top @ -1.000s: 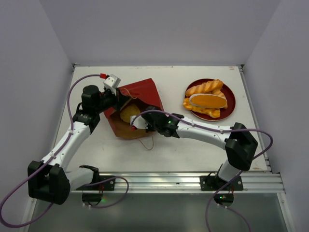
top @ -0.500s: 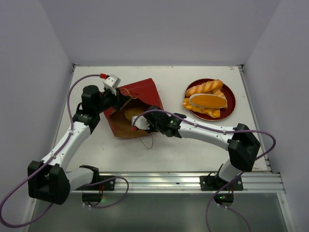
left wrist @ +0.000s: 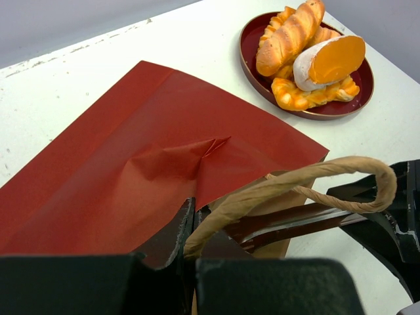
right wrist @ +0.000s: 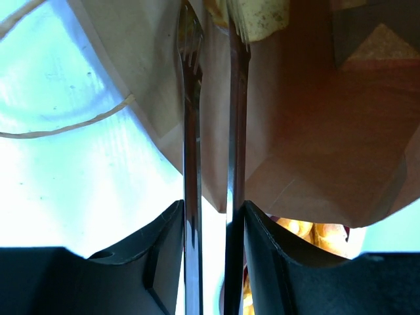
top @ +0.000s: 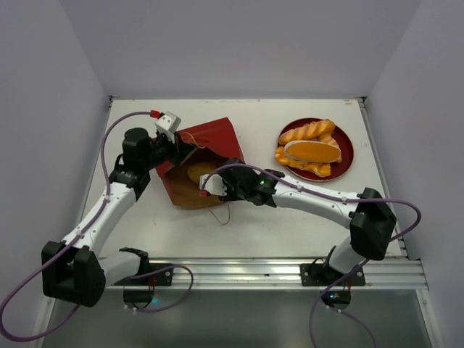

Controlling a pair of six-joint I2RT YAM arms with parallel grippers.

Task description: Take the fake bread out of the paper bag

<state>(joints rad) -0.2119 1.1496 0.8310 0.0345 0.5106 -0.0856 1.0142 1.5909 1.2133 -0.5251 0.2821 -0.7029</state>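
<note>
The paper bag [top: 206, 141] lies on its side, red outside, brown inside, its mouth facing the near edge. My left gripper [top: 174, 148] is shut on the bag's upper rim beside a tan handle [left wrist: 295, 180], holding the mouth up. One tan piece of fake bread [top: 197, 172] shows inside. My right gripper [top: 206, 187] reaches into the mouth; in its wrist view the right gripper [right wrist: 213, 26] has its thin fingers [right wrist: 190, 131] a narrow gap apart against the brown paper [right wrist: 315, 131], clamping nothing. A yellowish piece of bread [right wrist: 256, 16] sits just past the tips.
A round red plate [top: 346, 156] at the back right carries several pieces of bread [top: 308, 134]. It also shows in the left wrist view as the plate [left wrist: 252, 65]. The bag's second handle [top: 221, 214] trails on the table toward the near edge.
The right gripper's jaws have parted from shut to a narrow gap, and it has barely moved at the bag's mouth. The left gripper has not moved.
</note>
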